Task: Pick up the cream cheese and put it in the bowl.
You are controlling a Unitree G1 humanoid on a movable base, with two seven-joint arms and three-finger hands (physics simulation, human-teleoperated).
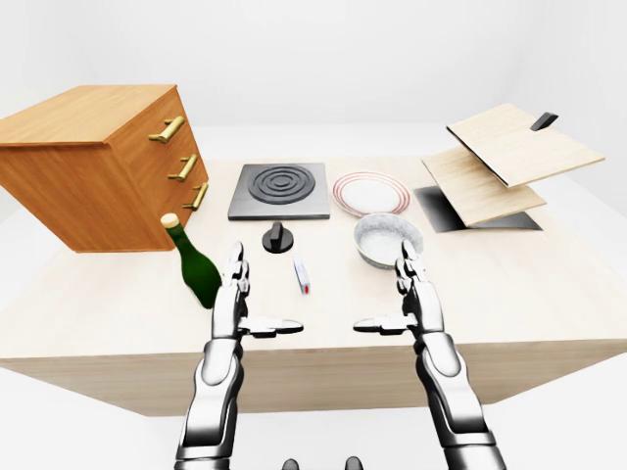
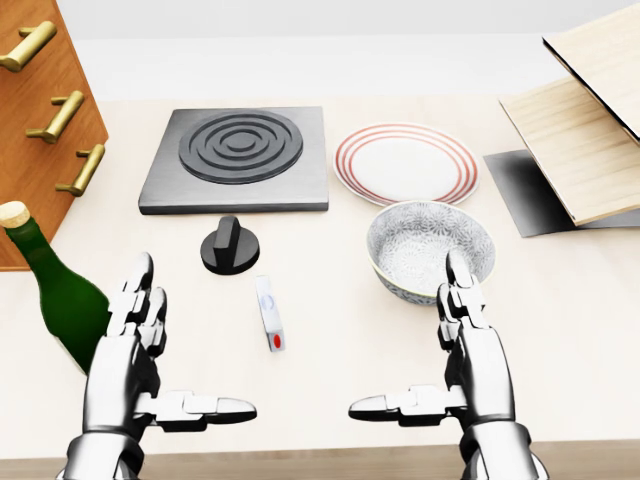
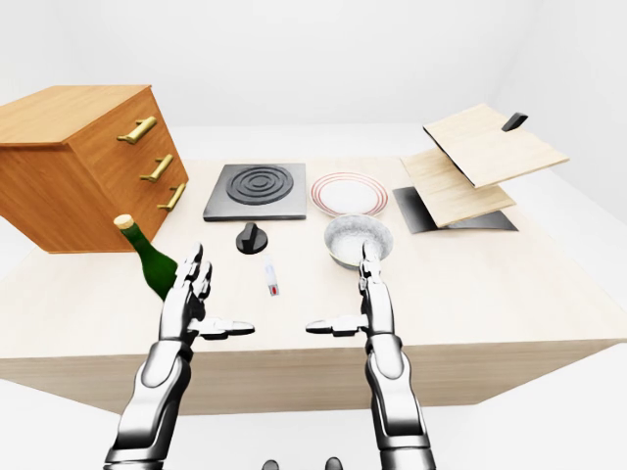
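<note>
The cream cheese (image 2: 268, 312), a thin white pack with a red spot, lies on its edge on the white table (image 2: 330, 340), below the black knob. A patterned grey bowl (image 2: 430, 250) stands to its right, empty. My left hand (image 2: 165, 365) hovers open at the lower left of the head view, thumb pointing inward. At the lower right my right hand (image 2: 435, 360) is open too, its fingertips (image 2: 458, 268) overlapping the bowl's near rim in the picture. Both hands are apart from the cream cheese, which lies between and above them.
A green bottle (image 2: 55, 290) stands just left of my left hand. A black knob (image 2: 230, 246), a stove plate (image 2: 240, 158) and a red-rimmed plate (image 2: 405, 163) lie further up. A wooden drawer cabinet (image 1: 98, 162) fills the left; wooden boards (image 1: 500, 157) lean at the right.
</note>
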